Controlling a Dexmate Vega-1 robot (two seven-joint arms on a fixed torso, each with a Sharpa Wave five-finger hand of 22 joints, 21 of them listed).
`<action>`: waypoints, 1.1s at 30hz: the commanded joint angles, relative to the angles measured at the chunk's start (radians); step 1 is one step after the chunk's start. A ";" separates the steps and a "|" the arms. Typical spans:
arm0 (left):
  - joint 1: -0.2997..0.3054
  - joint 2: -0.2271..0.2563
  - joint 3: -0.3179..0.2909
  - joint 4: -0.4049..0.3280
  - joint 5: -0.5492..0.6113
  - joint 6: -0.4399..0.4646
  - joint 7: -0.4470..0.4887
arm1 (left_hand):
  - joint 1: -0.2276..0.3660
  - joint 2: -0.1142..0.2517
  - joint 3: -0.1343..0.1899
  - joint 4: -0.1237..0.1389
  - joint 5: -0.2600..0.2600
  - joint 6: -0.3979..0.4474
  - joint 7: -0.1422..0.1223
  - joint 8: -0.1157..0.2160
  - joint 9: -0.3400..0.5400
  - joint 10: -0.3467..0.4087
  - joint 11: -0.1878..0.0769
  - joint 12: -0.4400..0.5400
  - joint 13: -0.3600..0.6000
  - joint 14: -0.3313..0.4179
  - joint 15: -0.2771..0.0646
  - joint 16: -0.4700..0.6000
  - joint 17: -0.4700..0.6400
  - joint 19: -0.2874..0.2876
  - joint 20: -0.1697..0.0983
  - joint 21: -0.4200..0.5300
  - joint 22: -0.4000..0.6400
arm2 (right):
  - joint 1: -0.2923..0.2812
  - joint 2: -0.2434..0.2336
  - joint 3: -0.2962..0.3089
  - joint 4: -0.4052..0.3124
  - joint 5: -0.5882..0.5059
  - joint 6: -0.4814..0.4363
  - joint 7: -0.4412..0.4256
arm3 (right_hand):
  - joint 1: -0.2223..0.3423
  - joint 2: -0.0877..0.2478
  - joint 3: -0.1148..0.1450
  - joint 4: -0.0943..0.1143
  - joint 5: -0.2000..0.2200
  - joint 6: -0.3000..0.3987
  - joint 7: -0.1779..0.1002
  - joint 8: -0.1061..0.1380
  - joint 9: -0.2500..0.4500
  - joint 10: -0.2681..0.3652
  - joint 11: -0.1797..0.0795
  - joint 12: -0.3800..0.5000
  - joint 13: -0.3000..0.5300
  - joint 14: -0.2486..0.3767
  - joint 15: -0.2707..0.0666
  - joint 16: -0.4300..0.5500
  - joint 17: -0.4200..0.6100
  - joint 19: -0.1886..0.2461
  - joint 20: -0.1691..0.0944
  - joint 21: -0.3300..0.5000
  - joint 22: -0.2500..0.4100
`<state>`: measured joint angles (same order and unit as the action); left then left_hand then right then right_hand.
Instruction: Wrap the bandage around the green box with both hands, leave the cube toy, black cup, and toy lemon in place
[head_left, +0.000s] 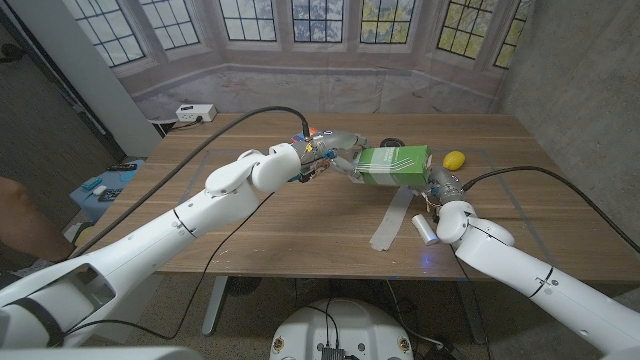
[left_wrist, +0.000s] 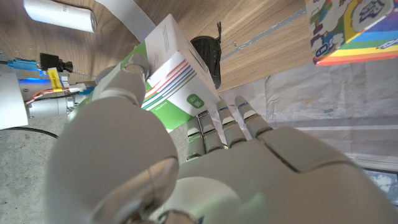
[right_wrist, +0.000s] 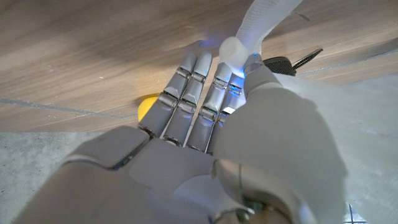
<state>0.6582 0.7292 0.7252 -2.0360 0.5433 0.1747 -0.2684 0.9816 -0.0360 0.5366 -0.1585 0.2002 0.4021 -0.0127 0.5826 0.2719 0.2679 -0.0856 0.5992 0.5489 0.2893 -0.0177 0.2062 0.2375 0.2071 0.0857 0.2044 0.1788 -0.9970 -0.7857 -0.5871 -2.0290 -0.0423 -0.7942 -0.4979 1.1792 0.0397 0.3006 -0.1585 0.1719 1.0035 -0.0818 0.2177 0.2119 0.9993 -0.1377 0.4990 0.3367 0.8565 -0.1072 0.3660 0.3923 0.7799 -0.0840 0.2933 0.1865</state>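
Green box (head_left: 393, 165): raised above the table centre, gripped at one end by my left hand (head_left: 328, 152), fingers and thumb closed round it.
Bandage (head_left: 392, 218): loose strip hanging from box to tabletop; a separate white cylinder lies beside my right hand (head_left: 443, 190).
Right hand: at the box's other end; fingers closed against the thumb, pinching the bandage.
Toy lemon (head_left: 454, 160): right of box.
Black cup (left_wrist: 208, 56): behind box.

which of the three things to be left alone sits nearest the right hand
The toy lemon: it lies on the table just beyond the right hand, while the black cup sits behind the green box.
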 joint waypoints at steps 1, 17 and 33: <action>0.006 0.013 -0.002 -0.005 -0.021 -0.008 -0.018 | -0.007 0.052 0.011 0.000 0.011 0.044 0.026 0.083 0.002 0.005 0.001 0.006 0.006 0.004 0.005 -0.003 0.001 -0.004 -0.001 0.001 0.003 | 0.030 -0.008 -0.006 0.014 -0.022 0.008 0.016 | 0.013 0.006 -0.006 -0.001 0.008 0.007 -0.007 -0.002 0.005 0.002 -0.005 0.006 0.006 0.013 -0.122 -0.003 0.004 -0.003 -0.031 0.007 0.003; 0.004 0.026 -0.006 0.012 -0.056 -0.037 -0.034 | -0.009 0.056 0.008 0.002 0.010 0.043 0.026 0.083 0.001 0.003 0.006 0.006 0.006 0.003 0.006 -0.002 0.002 -0.004 -0.001 0.001 0.003 | 0.077 -0.005 -0.024 0.032 -0.054 0.003 0.040 | 0.012 0.007 -0.009 0.000 0.008 0.006 -0.006 -0.002 0.006 0.003 -0.004 0.006 0.006 0.014 -0.122 -0.004 0.007 -0.003 -0.031 0.007 0.003; 0.009 0.034 -0.002 0.007 -0.065 -0.044 -0.055 | -0.011 0.054 0.010 0.002 0.010 0.045 0.026 0.084 0.001 0.003 0.004 0.007 0.007 0.003 0.006 -0.002 0.002 -0.005 -0.001 0.000 0.003 | 0.088 -0.019 -0.024 0.014 -0.086 0.007 0.055 | 0.012 0.008 -0.011 0.001 0.008 0.008 -0.008 -0.002 0.006 0.005 -0.005 0.006 0.007 0.014 -0.121 -0.007 0.010 -0.003 -0.031 0.008 0.003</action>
<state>0.6621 0.7581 0.7205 -2.0250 0.4875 0.1336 -0.3098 0.9816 -0.0360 0.5366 -0.1585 0.2040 0.4021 -0.0126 0.5825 0.2720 0.2679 -0.0857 0.5992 0.5540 0.2894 -0.0178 0.2062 0.2375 0.2035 0.0821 0.2044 0.1788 -0.9167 -0.7952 -0.6110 -2.0011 -0.1066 -0.7894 -0.4529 1.1846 0.0451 0.2907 -0.1598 0.1730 1.0038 -0.0821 0.2177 0.2163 0.9994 -0.1378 0.4965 0.3417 0.8617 -0.1120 0.3623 0.3968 0.7799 -0.0839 0.2933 0.1865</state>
